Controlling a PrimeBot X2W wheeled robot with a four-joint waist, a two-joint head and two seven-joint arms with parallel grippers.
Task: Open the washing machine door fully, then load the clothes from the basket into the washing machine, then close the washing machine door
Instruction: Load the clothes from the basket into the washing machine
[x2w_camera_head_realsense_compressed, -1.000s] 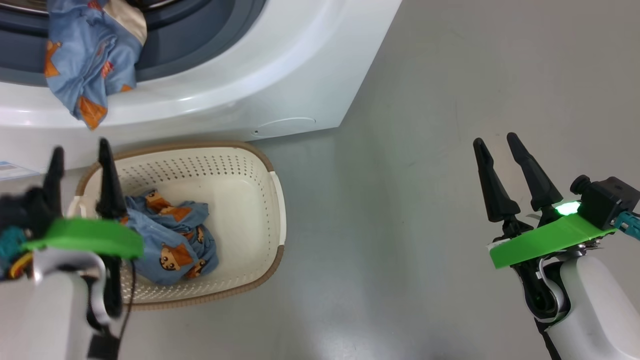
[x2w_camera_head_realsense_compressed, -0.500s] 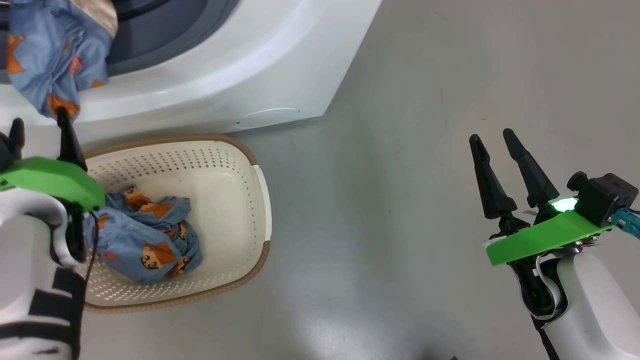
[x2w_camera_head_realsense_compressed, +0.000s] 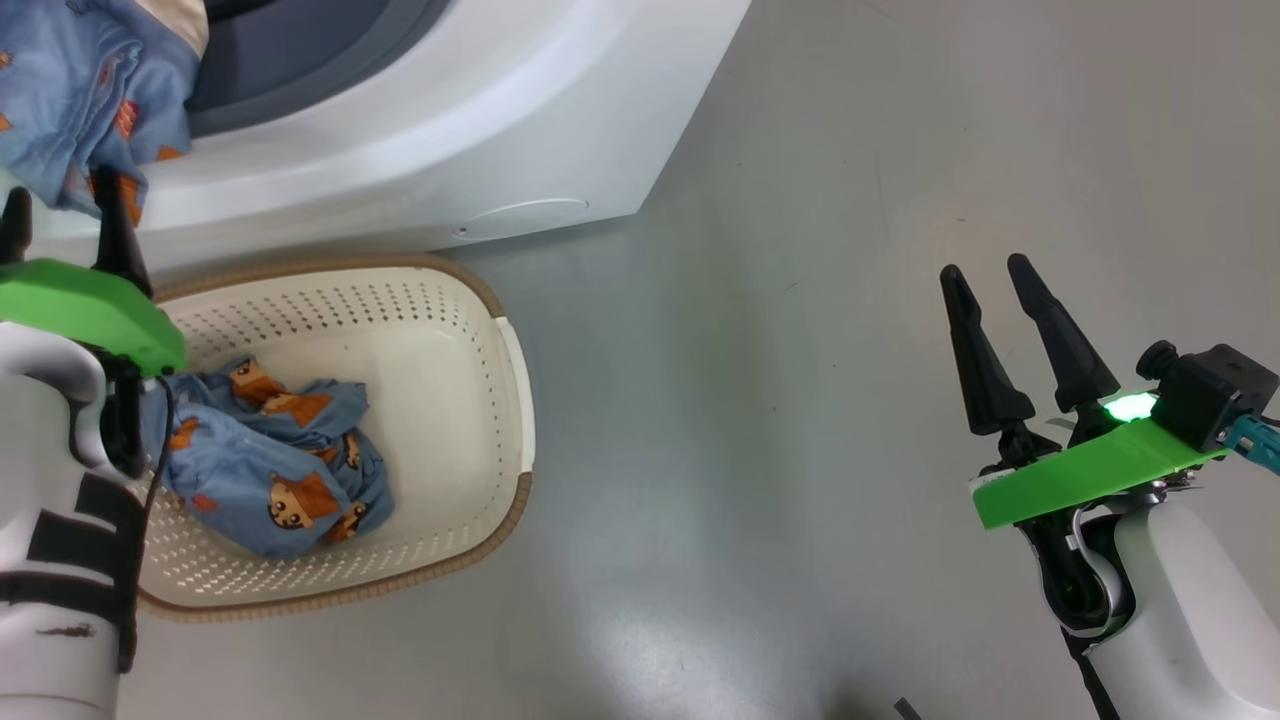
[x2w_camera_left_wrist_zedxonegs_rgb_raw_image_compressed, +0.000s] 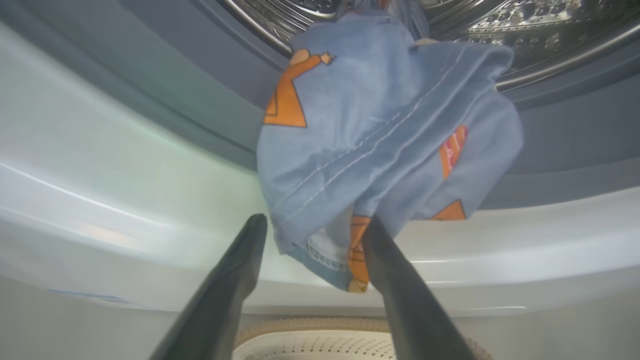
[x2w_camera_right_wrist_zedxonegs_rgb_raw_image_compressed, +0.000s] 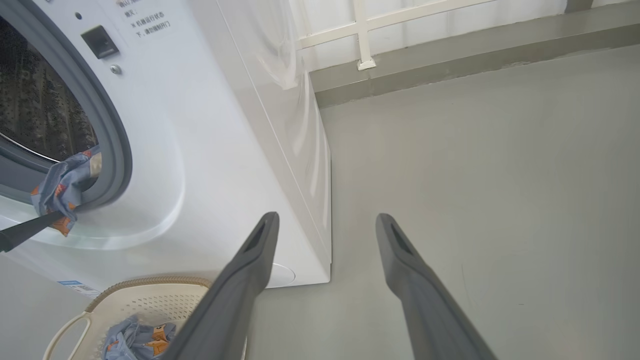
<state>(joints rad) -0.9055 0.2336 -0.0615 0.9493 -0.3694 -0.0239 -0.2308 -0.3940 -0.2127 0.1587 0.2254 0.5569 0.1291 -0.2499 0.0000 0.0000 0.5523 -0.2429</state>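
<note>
One garment (x2w_camera_left_wrist_zedxonegs_rgb_raw_image_compressed: 385, 150) of the clothes hung half out of the washing machine (x2w_camera_head_realsense_compressed: 450, 130), draped from the drum (x2w_camera_left_wrist_zedxonegs_rgb_raw_image_compressed: 525, 25) over the grey gasket (x2w_camera_left_wrist_zedxonegs_rgb_raw_image_compressed: 175, 75) and the white front lip. A second garment (x2w_camera_head_realsense_compressed: 270, 470) lay bunched in the basket (x2w_camera_head_realsense_compressed: 515, 400), which stood on the floor (x2w_camera_head_realsense_compressed: 800, 400) just before the machine. The left gripper (x2w_camera_left_wrist_zedxonegs_rgb_raw_image_compressed: 315, 220) was spread, its fingers flanking the hanging hem without pinching it. The right gripper (x2w_camera_head_realsense_compressed: 985, 265) was spread and empty, well apart over the floor. Judgement: the door step was complete and loading partly done. Tucking in the hanging garment, moving the second garment and closing the door remained.
</note>
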